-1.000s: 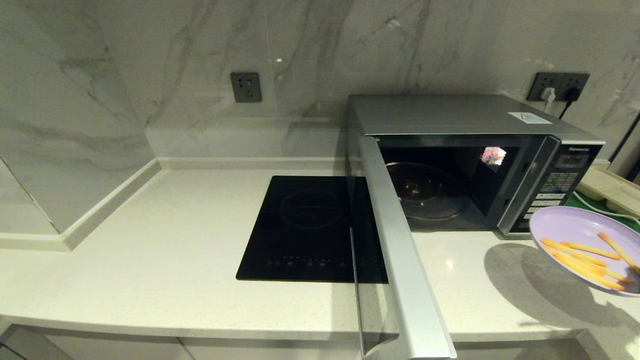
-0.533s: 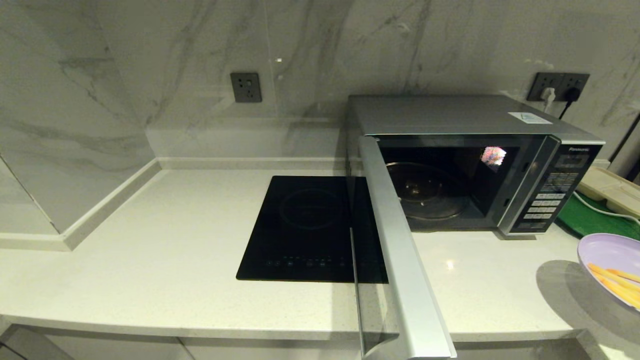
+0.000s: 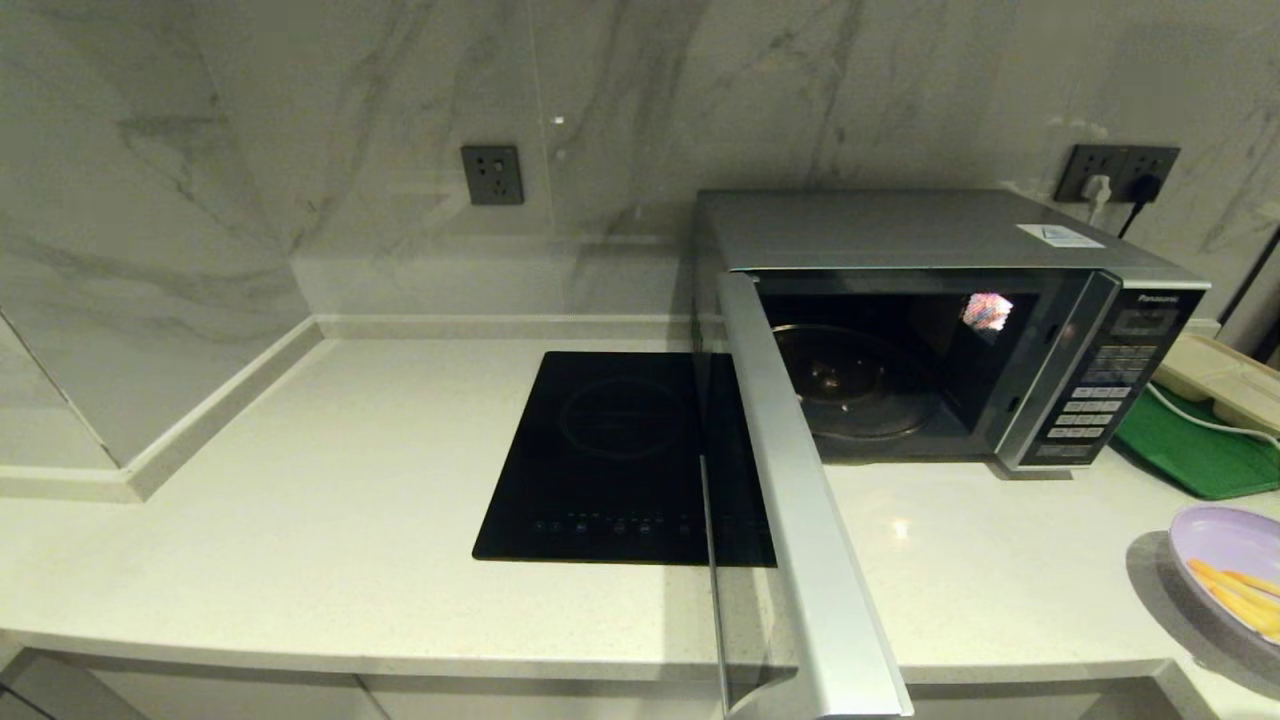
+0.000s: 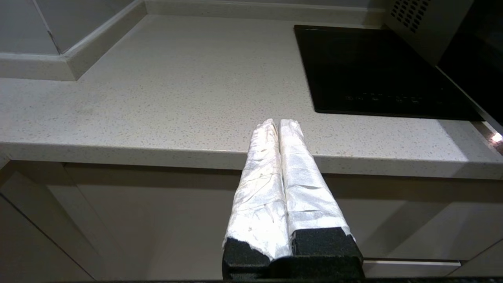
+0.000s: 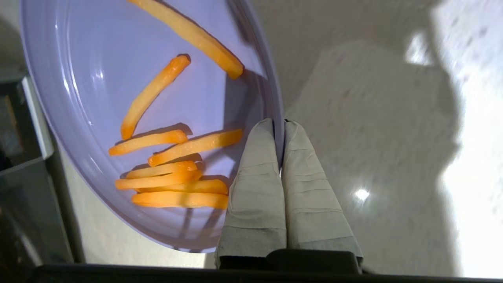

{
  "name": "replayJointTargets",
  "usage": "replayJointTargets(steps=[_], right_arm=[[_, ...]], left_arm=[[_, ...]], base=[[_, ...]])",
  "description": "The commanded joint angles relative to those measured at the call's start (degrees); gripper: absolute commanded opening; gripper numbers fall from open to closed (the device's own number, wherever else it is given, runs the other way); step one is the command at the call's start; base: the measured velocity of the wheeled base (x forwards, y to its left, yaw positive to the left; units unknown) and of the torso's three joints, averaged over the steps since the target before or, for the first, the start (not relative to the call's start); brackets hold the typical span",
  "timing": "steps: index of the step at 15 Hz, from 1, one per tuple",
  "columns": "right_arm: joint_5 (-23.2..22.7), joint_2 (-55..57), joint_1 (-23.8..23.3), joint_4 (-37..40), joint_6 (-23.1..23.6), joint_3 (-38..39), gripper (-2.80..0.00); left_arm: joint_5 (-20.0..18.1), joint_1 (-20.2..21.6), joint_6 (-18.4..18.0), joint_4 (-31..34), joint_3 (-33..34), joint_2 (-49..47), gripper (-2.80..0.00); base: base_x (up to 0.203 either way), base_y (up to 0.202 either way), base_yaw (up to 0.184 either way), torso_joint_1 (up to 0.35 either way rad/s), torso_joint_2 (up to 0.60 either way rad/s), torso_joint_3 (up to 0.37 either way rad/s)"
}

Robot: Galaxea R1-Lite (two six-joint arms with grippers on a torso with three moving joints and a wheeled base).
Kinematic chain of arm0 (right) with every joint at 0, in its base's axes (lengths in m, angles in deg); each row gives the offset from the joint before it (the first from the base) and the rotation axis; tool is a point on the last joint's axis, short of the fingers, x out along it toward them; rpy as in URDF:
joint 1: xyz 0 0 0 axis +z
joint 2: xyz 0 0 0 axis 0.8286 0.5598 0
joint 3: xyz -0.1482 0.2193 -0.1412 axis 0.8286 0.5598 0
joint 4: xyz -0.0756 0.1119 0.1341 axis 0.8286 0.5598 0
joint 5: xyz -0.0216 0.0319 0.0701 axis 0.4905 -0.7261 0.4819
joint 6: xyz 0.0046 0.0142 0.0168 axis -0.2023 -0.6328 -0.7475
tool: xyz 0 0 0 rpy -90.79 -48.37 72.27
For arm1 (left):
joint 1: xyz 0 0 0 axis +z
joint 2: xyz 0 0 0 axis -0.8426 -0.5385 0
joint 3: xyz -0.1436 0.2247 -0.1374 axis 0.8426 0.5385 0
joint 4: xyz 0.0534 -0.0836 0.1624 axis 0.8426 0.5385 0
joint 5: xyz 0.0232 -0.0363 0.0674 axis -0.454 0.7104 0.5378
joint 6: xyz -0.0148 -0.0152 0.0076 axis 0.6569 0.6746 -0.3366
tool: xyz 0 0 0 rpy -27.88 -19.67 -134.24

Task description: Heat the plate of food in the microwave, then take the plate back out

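The lavender plate of food (image 3: 1232, 565) with orange fries shows at the far right edge of the head view, just above the counter, to the right of and nearer than the microwave (image 3: 950, 320). My right gripper (image 5: 279, 125) is shut on the plate's rim (image 5: 275, 98); neither arm shows in the head view. The silver microwave stands at the back right with its door (image 3: 800, 500) swung wide open and its glass turntable (image 3: 855, 380) bare. My left gripper (image 4: 278, 124) is shut and empty, held at the counter's front edge, left of the cooktop.
A black induction cooktop (image 3: 620, 455) is set into the counter left of the open door. A green board (image 3: 1195, 450) and a beige tray (image 3: 1220, 375) lie right of the microwave. Wall sockets (image 3: 1115, 172) sit behind it.
The plate of food has moved right and down, from beside the microwave's keypad to low over the counter at the right edge. The left gripper shows no change.
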Motion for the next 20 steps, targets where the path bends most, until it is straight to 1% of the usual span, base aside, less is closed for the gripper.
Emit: replayJointTargets(steps=[1, 4, 9, 11, 12, 17, 18, 20], right_arm=[[0.32, 6.11, -1.55, -3.18, -0.13, 0.14, -2.8], [0.57, 7.88, -3.01, -4.89, 1.16, 0.23, -2.8], [0.57, 8.58, -3.18, -4.98, 1.55, 0.05, -2.8], [0.57, 8.5, -3.27, -4.98, 2.7, 0.32, -2.8], [0.57, 8.5, -3.27, -4.98, 2.96, 0.41, 0.0], [0.22, 7.01, -4.17, -4.97, 3.22, 0.89, 0.0], [0.15, 5.16, -4.43, -4.9, 3.34, 1.36, 0.0], [-0.41, -0.84, -4.9, -4.55, 5.54, 3.36, 0.0]], left_arm=[[0.04, 0.0, 0.01, -0.08, 0.01, 0.0, -2.8], [0.04, 0.0, 0.01, -0.07, 0.01, 0.0, -2.8], [0.04, 0.0, 0.09, -0.1, 0.01, 0.0, -2.8], [0.04, 0.0, 0.01, -0.11, 0.01, 0.0, -2.8], [0.04, 0.0, 0.01, -0.07, 0.01, 0.0, -2.8], [0.04, 0.0, 0.01, -0.04, 0.01, 0.0, -2.8], [0.04, 0.0, 0.01, -0.02, 0.01, 0.0, -2.8], [0.04, 0.0, 0.1, -0.11, 0.01, 0.0, -2.8]], base=[[0.0, 0.0, 0.0, 0.0, 0.0, 0.0], [0.0, 0.0, 0.0, 0.0, 0.0, 0.0], [0.0, 0.0, 0.0, 0.0, 0.0, 0.0], [0.0, 0.0, 0.0, 0.0, 0.0, 0.0], [0.0, 0.0, 0.0, 0.0, 0.0, 0.0], [0.0, 0.0, 0.0, 0.0, 0.0, 0.0], [0.0, 0.0, 0.0, 0.0, 0.0, 0.0], [0.0, 0.0, 0.0, 0.0, 0.0, 0.0]])
